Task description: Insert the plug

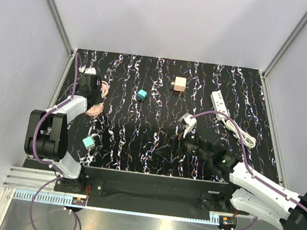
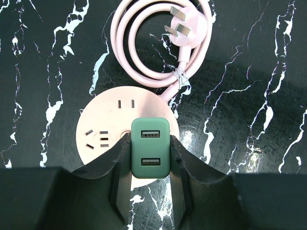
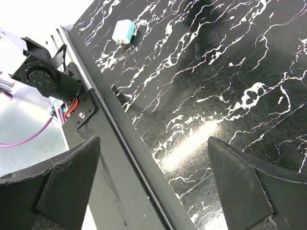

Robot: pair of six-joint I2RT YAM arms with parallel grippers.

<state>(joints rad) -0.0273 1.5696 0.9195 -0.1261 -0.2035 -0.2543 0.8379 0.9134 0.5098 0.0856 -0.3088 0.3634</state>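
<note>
Over the pink socket (image 2: 96,127), the left pincer (image 2: 149,140) clasps the plug (image 2: 150,155).

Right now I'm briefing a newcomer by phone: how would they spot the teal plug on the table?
On the black marbled table, look at the far half, left of centre, between the pink socket and the tan cube. The teal plug lies there alone, a deeper blue-green than the pale mint cube near the front left.

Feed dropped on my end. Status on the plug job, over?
Left gripper shut on green USB charger on pink round socket. Right gripper open, empty. Teal plug loose mid-mat, untouched. Nothing blocking it.
</note>
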